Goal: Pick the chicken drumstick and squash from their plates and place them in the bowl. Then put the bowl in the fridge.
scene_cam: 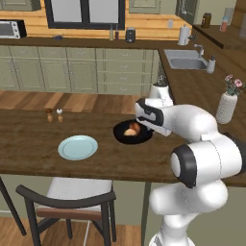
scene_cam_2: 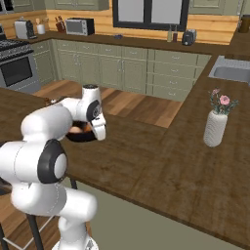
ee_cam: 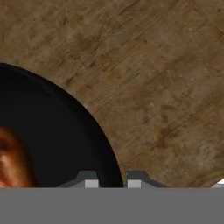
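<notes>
One round glossy black bowl sat on the brown wooden counter, directly under the robot's hand. Inside it lay two pieces of food, touching: a small golden-brown chicken drumstick and a rounded tan-orange squash. In the hand view, the bowl's dark rim curved between the two finger tips, with an orange-brown piece of food at the left edge.

One plain pale blue plate lay on the counter well off to the hand's left. Two small shakers stood beyond it. One white ribbed vase of pink flowers stood well to the hand's right.

No writing or labels could be read anywhere.

The white arm bent sharply at the elbow, its forearm reaching level over the counter and its wrist turned down over the bowl's right edge. The gripper had its two finger tips set a narrow gap apart, straddling the rim; whether they pinched it could not be told.
</notes>
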### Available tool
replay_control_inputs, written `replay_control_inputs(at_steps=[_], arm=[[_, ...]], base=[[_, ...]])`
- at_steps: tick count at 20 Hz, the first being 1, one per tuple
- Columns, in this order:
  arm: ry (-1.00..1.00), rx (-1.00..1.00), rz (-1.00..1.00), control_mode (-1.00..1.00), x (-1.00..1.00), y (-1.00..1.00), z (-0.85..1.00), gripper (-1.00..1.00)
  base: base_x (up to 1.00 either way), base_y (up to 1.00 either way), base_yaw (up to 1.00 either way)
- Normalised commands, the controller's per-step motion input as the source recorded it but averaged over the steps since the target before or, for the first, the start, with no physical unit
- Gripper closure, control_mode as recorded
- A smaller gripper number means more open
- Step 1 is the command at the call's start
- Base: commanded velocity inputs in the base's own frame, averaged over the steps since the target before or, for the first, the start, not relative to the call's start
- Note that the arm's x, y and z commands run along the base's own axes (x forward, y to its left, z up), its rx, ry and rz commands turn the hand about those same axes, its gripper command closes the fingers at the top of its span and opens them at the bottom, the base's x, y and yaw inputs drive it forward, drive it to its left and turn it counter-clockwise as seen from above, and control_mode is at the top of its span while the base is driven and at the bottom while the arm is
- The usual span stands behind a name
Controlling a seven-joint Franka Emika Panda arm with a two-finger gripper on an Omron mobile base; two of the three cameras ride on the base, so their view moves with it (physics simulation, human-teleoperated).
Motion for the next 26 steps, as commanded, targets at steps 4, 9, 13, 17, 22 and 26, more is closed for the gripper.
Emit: replay_control_inputs(at_steps=[4, 9, 13, 17, 22, 26], arm=[[0.11, 0.03, 0.0, -1.0, -0.25, 0.1, 0.21, 1.0], [0.01, 0.24, 0.04, -1.0, -0.35, 0.0, 0.29, 1.0], [-0.1, 0.13, 0.02, -1.0, -0.47, 0.05, 0.59, 1.0], [-0.09, 0.0, -0.08, -1.0, -0.54, 0.02, 0.57, 1.0], [-0.09, -0.04, -0.07, -1.0, -0.66, 0.0, 0.56, 1.0], [-0.02, -0.05, -0.04, -1.0, -0.78, 0.0, 0.4, 1.0]], base=[[0.0, 0.0, 0.0], [0.0, 0.0, 0.0], [0.0, 0.0, 0.0], [0.0, 0.0, 0.0], [0.0, 0.0, 0.0], [0.0, 0.0, 0.0]])
